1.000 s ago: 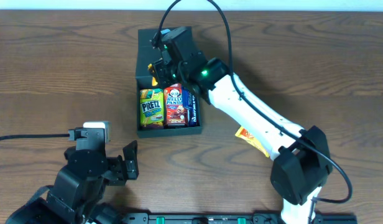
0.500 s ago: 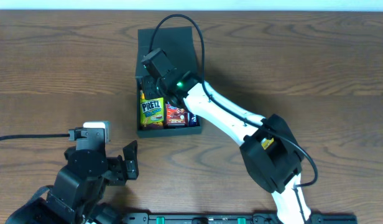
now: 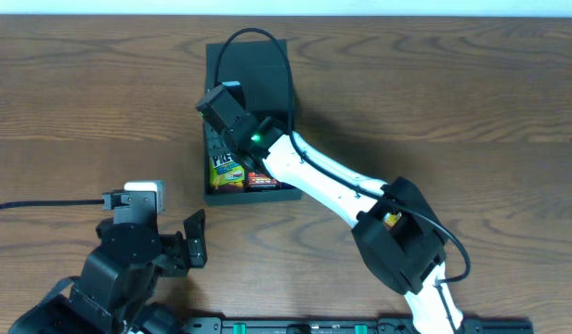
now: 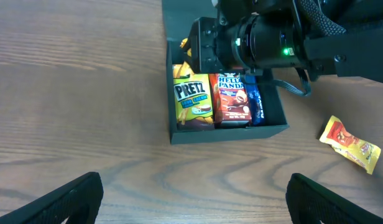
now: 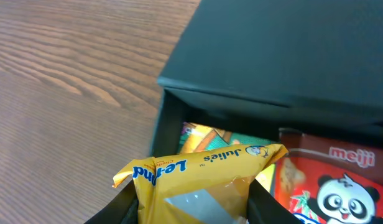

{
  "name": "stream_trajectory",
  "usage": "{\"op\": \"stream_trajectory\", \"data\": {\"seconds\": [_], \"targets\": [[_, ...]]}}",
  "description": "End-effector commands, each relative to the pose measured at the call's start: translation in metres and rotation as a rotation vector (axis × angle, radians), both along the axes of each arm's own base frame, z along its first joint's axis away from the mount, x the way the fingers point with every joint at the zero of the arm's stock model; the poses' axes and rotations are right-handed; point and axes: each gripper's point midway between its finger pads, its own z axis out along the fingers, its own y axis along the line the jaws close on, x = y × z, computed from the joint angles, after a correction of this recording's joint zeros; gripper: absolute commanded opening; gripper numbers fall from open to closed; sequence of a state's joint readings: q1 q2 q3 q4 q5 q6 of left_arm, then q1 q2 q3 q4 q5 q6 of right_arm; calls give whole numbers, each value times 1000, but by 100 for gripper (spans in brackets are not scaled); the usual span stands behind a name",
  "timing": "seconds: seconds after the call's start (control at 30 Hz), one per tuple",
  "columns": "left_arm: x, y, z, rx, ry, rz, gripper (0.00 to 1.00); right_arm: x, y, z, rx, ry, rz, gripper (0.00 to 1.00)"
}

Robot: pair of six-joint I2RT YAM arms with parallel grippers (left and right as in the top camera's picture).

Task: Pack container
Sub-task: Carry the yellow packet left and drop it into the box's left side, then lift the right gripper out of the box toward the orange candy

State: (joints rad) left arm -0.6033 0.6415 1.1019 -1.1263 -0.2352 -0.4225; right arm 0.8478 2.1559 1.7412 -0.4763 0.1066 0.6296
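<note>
Container (image 3: 253, 196) at far middle of table (image 3: 453, 111), flap lid open backward. Pretz packet (image 4: 193, 102) and Hello Panda box (image 4: 232, 99) inside, side by side. Right gripper (image 5: 194, 206) over its left rear corner, clamped on yellow Le-mond packet (image 5: 198, 174). Left gripper (image 3: 195, 239) near front-left, fingers spread, empty.

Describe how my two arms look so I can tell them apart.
Right arm: white links, bulky black joint housings, a lit green light near the wrist and a black cable looping over it. Left arm: all black, with a pale module and a black lead trailing off. Its fingers are black.
</note>
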Motion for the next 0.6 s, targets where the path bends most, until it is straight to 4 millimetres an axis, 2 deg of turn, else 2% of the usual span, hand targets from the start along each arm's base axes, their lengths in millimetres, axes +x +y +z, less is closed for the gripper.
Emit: {"op": "stream_trajectory", "data": {"seconds": [0.0,0.07,0.23,0.57], "targets": [[-1,1,2,-11,-2,9,95,2,-1,-4,-9,7,-34,41],[-1,1,2,-10,-2,8,95,0,-3,-6,-20,15,-33,52],[-1,1,2,-11,-2,9,95,2,-3,-4,-13,8,-36,61],[-1,1,2,-11,-2,9,95,5,-9,2,-55,-5,2,66]]}}
